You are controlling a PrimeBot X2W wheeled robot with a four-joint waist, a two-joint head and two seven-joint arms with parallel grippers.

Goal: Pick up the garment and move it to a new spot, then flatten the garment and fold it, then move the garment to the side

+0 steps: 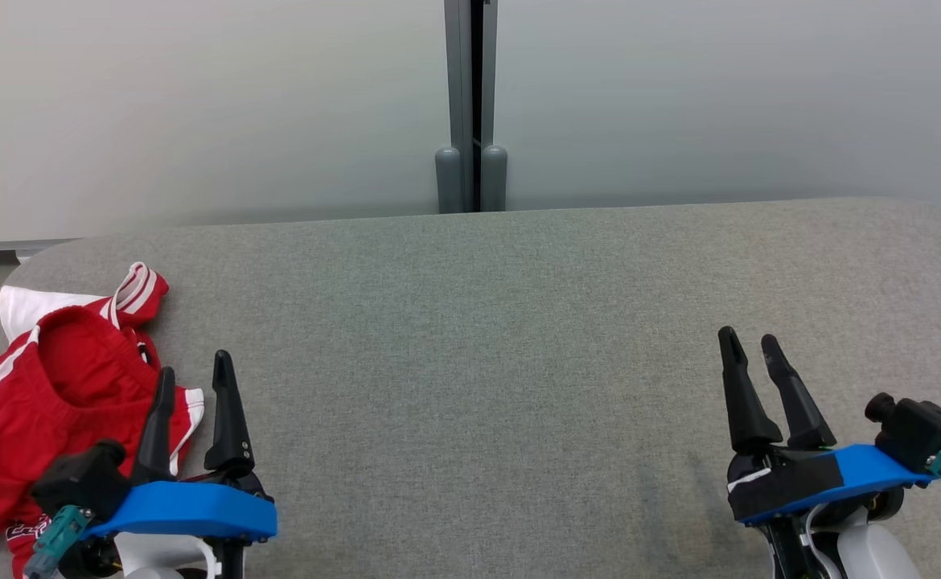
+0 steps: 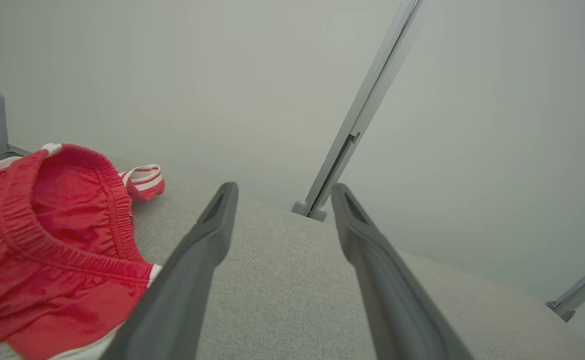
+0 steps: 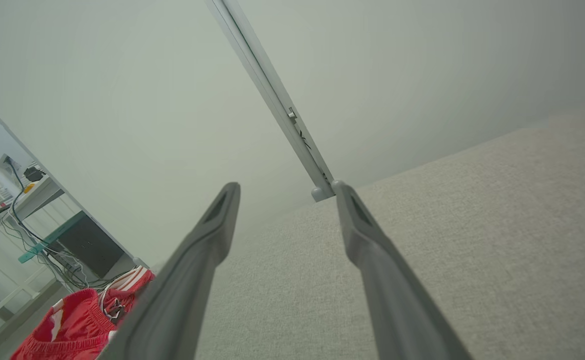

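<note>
I see the crumpled red garment (image 1: 60, 394) at the table's (image 1: 478, 362) left end; my left gripper (image 1: 195, 378) and right gripper (image 1: 752, 347) gape wide, empty.

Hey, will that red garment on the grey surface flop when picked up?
The red garment lies crumpled in soft folds, so it will likely droop from any pinch. The thin fabric looks light. Its gathered waistband probably offers the left pincer the firmest hold.
</note>
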